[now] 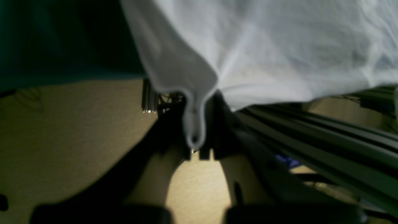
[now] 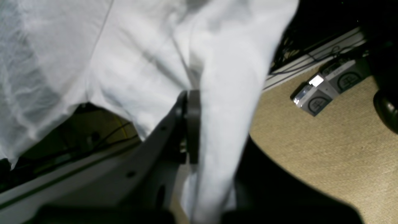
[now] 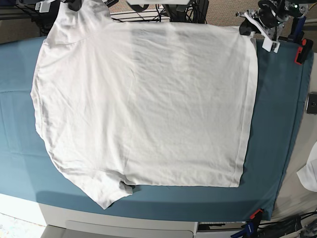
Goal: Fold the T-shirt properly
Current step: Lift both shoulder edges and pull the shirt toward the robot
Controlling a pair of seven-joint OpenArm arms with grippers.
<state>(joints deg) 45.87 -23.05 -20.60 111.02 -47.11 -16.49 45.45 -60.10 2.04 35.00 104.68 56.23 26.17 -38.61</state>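
The white T-shirt (image 3: 148, 99) lies spread flat over the teal table cloth (image 3: 277, 148), collar side toward the left, hem toward the right. My left gripper (image 3: 251, 27) holds its far right corner at the table's back edge. In the left wrist view that gripper (image 1: 195, 146) is shut on a thin pinched fold of the T-shirt (image 1: 264, 46). My right gripper (image 3: 74, 5) sits at the far left corner, mostly cut off by the frame. In the right wrist view the right gripper (image 2: 202, 140) is shut on the T-shirt (image 2: 124, 46), which drapes over one finger.
Orange clamps (image 3: 300, 52) (image 3: 255, 214) pin the teal cloth at the right side. A small white cloth scrap (image 3: 309, 173) and a dark device (image 3: 312, 103) lie at the right edge. Metal frame rails (image 1: 326, 137) and grey boxes (image 2: 326, 87) on carpet lie behind the table.
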